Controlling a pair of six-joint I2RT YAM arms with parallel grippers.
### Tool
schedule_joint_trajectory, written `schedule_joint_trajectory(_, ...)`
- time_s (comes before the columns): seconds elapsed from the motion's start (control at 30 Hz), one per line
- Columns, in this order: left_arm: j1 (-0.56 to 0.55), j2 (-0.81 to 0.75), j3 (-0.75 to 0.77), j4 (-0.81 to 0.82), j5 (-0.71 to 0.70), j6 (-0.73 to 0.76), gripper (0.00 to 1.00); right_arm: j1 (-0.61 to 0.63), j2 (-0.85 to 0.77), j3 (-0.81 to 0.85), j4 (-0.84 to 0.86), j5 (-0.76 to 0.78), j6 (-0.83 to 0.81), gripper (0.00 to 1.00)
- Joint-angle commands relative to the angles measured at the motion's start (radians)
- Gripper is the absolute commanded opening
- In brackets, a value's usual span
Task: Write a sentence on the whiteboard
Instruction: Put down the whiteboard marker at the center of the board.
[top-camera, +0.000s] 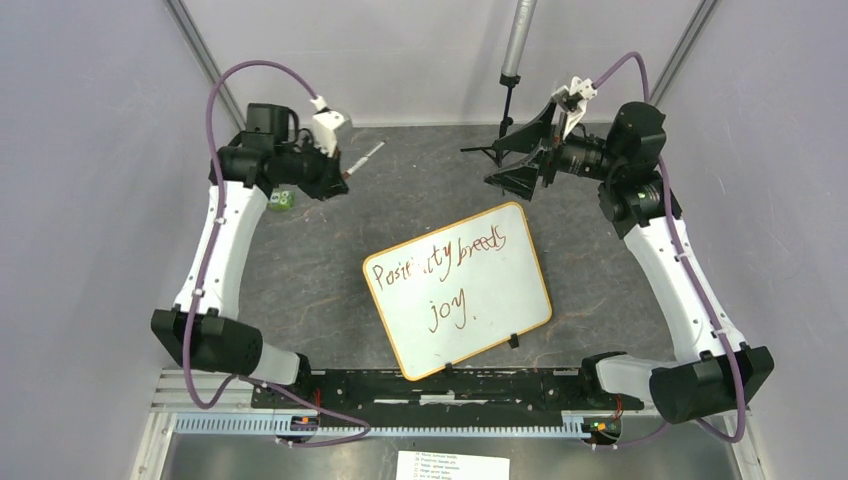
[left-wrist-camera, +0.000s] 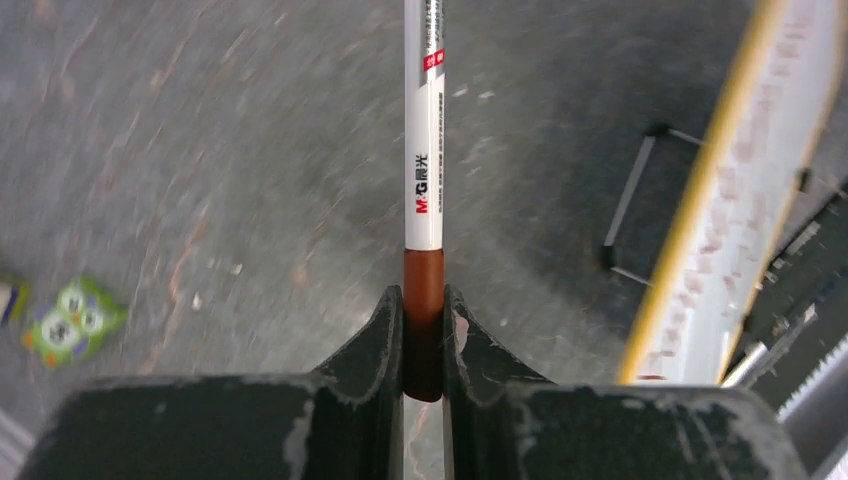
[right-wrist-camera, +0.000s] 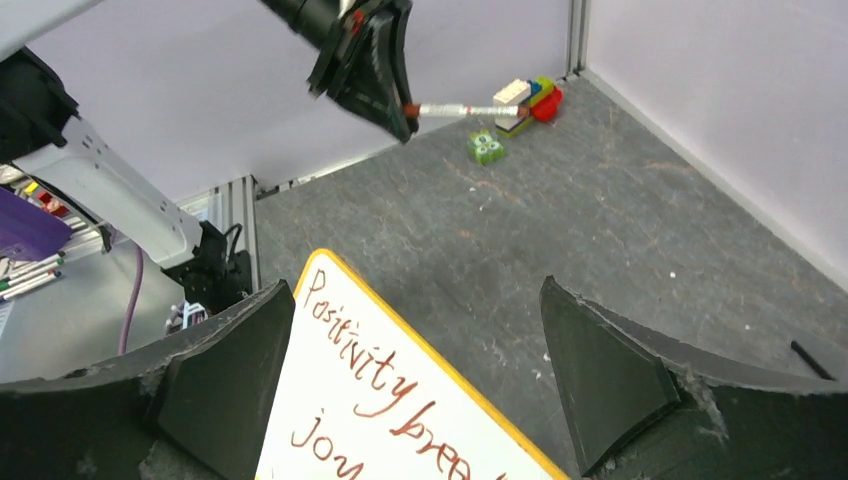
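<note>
1. My left gripper (left-wrist-camera: 424, 300) is narrow and pinched on a marker (left-wrist-camera: 424, 150). The two fingers clamp its brownish-red end, and the white barrel sticks straight out past the tips.
2. Seen from above, that gripper sits over the far left part of the table (top-camera: 320, 290), well apart from the whiteboard (top-camera: 505, 290). The marker angles toward the far side.
3. My right gripper (right-wrist-camera: 416, 290) stands wide, with nothing between its fingers (right-wrist-camera: 230, 370). Through the gap I see bare table and one corner of the whiteboard below me.
4. From above, the right gripper is over the far right part of the table, near a grey pole (top-camera: 517, 40) at the back. Its jaws are turned toward the left.
5. The whiteboard lies flat in the middle of the table, turned at an angle to the table's edges. It has a thin yellow-tan rim and a small black clip (top-camera: 513, 340) on its near edge. Both grippers are apart from it.
6. The sentence (top-camera: 450, 258) is in dark brownish-red handwriting. It reads "Positivity breeds" on the upper line, with "joy." beneath it.
7. A small green block (top-camera: 281, 200) with eyes sits on the table near my left arm. Some coloured bricks (right-wrist-camera: 530, 98) are in the far corner.
8. A printed paper sheet (top-camera: 452, 465) lies at the very near edge, on the near side of the arm bases.
</note>
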Motion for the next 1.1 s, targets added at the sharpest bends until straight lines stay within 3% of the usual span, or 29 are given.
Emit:
schedule_joint_trajectory(0.0,0.180,0.066,-0.083,0.057,0.005,-0.056,0.03,-0.005,-0.050,-0.053,-0.120,0.006,-0.127,0.98)
schedule_joint_trajectory(0.1,0.271,0.110,-0.158,0.088,-0.028,-0.034,0.04,-0.005,-0.076,-0.097,-0.174,0.029,-0.188,0.98)
schedule_joint_trajectory(0.37,0.284,0.202,-0.397,0.315,-0.179,-0.064,0.11,-0.006,-0.117,-0.187,-0.222,0.067,-0.246,0.98)
schedule_joint_trajectory(0.73,0.284,0.362,-0.460,0.441,-0.205,-0.108,0.15,-0.005,-0.127,-0.218,-0.254,0.084,-0.289,0.98)
schedule_joint_trajectory(1.07,0.281,0.419,-0.482,0.454,-0.224,-0.098,0.31,-0.005,-0.118,-0.218,-0.253,0.077,-0.287,0.98)
